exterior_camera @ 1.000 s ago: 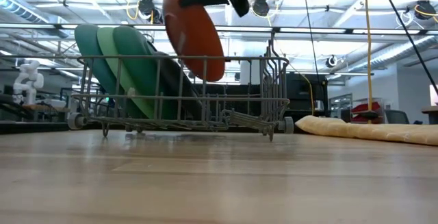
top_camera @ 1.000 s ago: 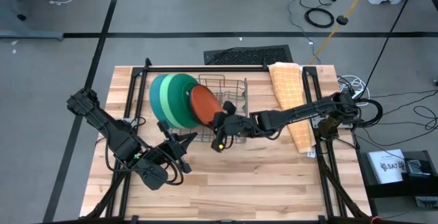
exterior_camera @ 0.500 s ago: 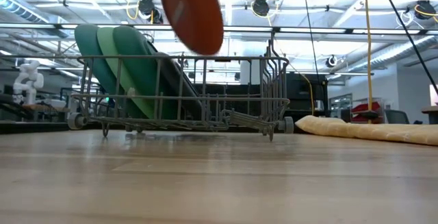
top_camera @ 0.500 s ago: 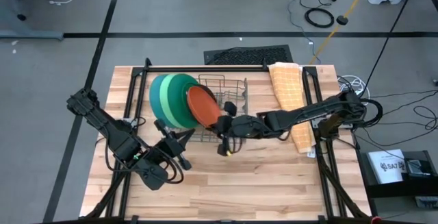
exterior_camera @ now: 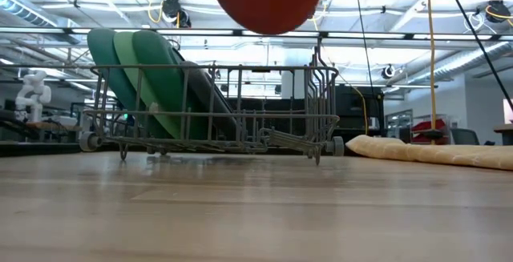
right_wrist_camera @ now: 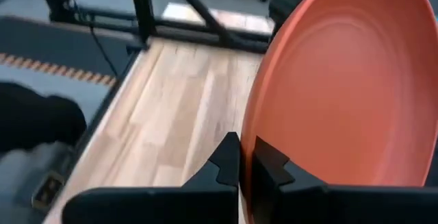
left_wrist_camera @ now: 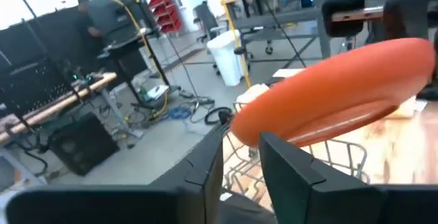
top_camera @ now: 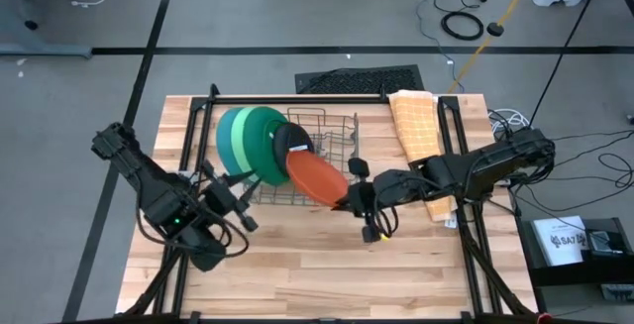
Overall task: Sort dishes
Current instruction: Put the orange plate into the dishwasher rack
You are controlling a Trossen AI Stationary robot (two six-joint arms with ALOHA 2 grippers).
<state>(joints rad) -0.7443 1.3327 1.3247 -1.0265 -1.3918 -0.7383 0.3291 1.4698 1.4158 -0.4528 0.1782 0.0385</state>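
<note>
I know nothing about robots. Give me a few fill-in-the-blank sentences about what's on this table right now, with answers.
1. The right gripper holds the ______ plate by its rim.
2. That plate hangs in the air above the grey wire ______.
3. Three green-toned plates lean in the rack, with a ______ plate beside them.
4. The checked cloth lies on the table's ______ side in the high view.

Missing words: orange; rack; black; right

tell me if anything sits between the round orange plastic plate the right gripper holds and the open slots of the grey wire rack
Nothing visible does. The right gripper holds the round orange plastic plate by its rim, raised above the grey wire rack. The green plates and the black plate fill the rack's left end; the slots to their right look free.
</note>
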